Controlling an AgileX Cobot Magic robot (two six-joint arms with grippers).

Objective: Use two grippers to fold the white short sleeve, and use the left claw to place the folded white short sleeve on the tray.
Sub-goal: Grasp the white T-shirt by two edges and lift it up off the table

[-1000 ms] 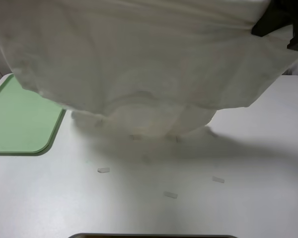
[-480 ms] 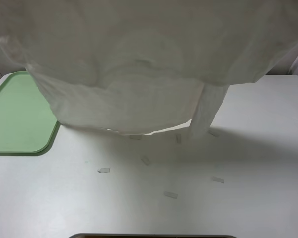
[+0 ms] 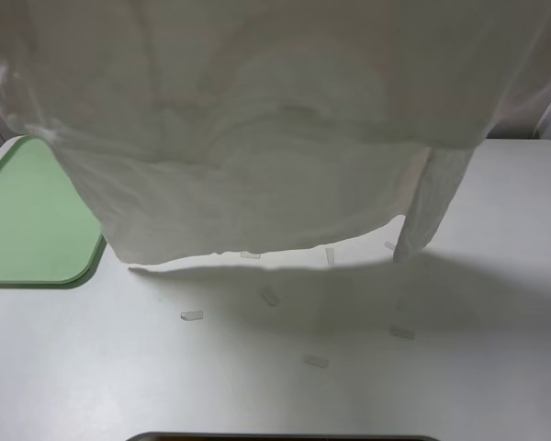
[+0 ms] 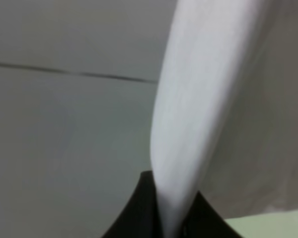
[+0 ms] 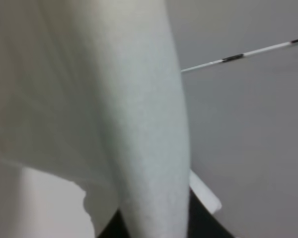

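The white short sleeve [image 3: 257, 138] hangs spread wide above the table, filling the upper half of the high view; its lower hem floats just over the tabletop and one sleeve [image 3: 432, 207] dangles at the right. Both grippers are out of the high view, hidden above the cloth. In the left wrist view my left gripper [image 4: 169, 220] is shut on a stretched band of the shirt [image 4: 203, 99]. In the right wrist view my right gripper [image 5: 154, 223] is shut on another band of the shirt [image 5: 149, 124]. The light green tray [image 3: 28, 220] lies at the left edge, partly behind the shirt.
Several small pale tape strips [image 3: 192, 315] lie on the white table [image 3: 257, 386] under and in front of the shirt. A dark edge [image 3: 285, 437] shows at the bottom of the high view.
The shirt has been lifted higher and spread wider; its lower body has come off the table and hangs free. The right sleeve swung rightward. The dark arm part at top right is no longer seen.
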